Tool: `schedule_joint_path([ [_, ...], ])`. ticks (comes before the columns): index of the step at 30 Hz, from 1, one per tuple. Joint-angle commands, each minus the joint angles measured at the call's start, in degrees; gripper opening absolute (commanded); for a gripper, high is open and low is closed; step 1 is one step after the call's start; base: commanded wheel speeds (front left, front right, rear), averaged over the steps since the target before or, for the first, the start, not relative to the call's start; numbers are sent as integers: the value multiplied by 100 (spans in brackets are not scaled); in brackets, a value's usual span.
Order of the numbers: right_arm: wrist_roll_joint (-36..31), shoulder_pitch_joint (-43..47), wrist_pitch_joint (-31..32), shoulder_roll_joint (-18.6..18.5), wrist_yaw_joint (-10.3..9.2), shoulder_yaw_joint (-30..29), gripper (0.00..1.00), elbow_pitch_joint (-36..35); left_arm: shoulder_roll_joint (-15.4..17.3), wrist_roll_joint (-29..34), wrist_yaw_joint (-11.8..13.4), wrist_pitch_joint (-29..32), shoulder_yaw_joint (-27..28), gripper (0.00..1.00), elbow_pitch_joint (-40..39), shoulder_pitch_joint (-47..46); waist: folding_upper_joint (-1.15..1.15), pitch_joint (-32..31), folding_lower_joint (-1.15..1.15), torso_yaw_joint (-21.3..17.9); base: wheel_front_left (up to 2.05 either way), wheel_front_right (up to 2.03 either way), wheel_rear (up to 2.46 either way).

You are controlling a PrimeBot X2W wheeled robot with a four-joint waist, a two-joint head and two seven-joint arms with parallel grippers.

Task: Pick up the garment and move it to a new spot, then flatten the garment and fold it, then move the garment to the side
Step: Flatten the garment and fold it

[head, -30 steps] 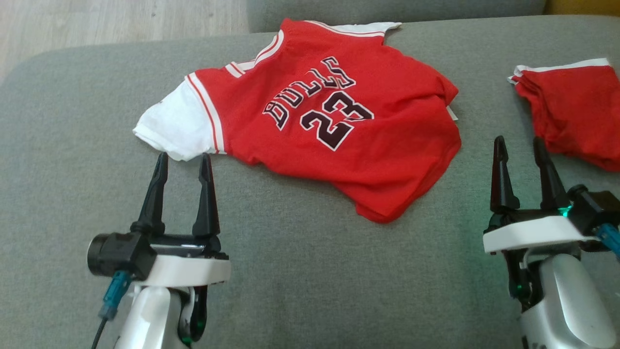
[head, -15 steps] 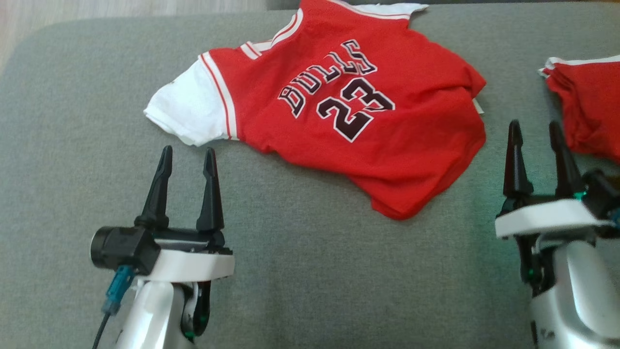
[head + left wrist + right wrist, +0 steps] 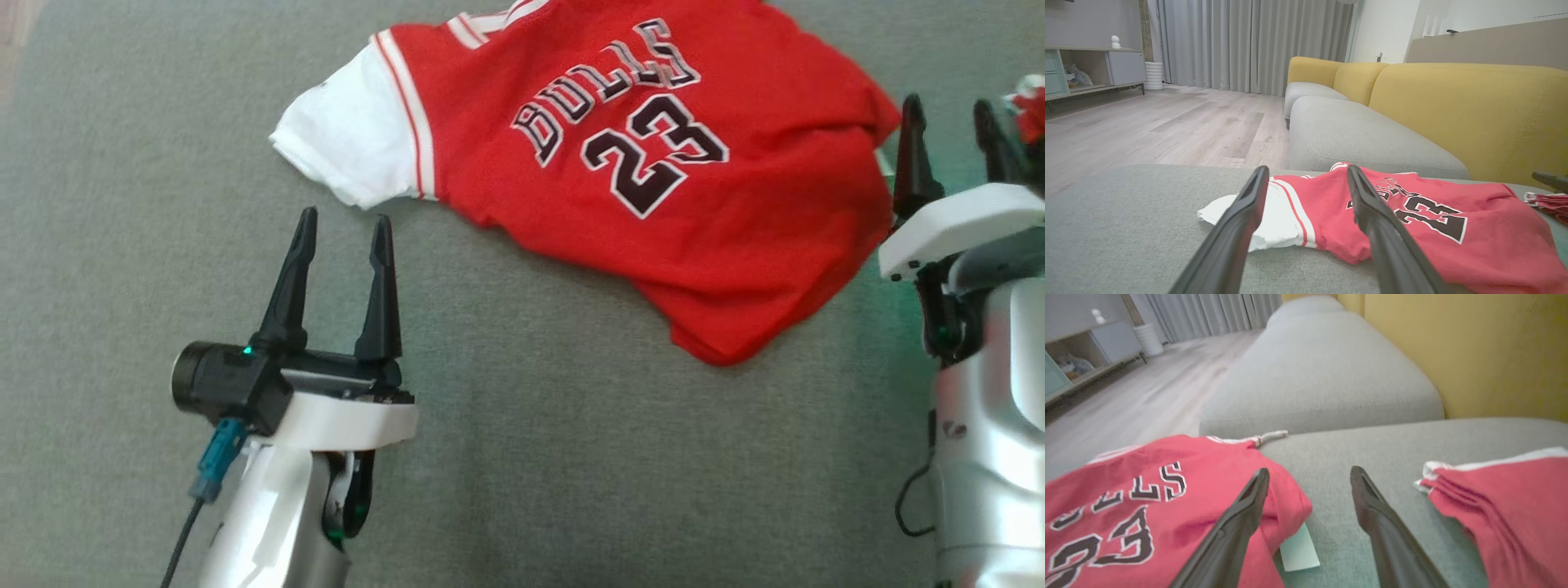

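Red jersey (image 3: 718, 229) flat on grey cushion (image 3: 122, 245); L jaws wide, R jaws wide, both empty

From where I stand I count two red garments: one jersey (image 3: 522, 196) numbered 23 and one other red piece (image 3: 1506, 506) with white trim. One pale tag (image 3: 1298, 551). Two grippers, the left gripper (image 3: 344, 215) and the right gripper (image 3: 949, 102), each with two dark jaws. Three yellow back cushions (image 3: 1474, 114).

"BULLS 23" on red jersey (image 3: 653, 155)
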Motion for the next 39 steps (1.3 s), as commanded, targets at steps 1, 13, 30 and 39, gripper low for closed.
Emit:
schedule_joint_path([
  [1,-50,-162,80,-4,-4,91,100,-58,62,-19,39,-29,124,100,-174,-198,0,76,-1,85,0,0,0],
  [13,-139,-828,217,-221,-4,341,88,1526,62,-74,146,-29,-76,100,-177,-298,0,164,-1,286,0,0,0],
  [30,-986,-2243,-352,-1365,-4,994,0,1879,62,-162,191,-29,-153,100,-201,-305,0,71,-1,430,0,0,0],
  [39,-1607,-3507,-753,-1789,-4,1722,82,2517,62,-270,231,-29,-269,100,-268,-390,0,218,-1,677,0,0,0],
])
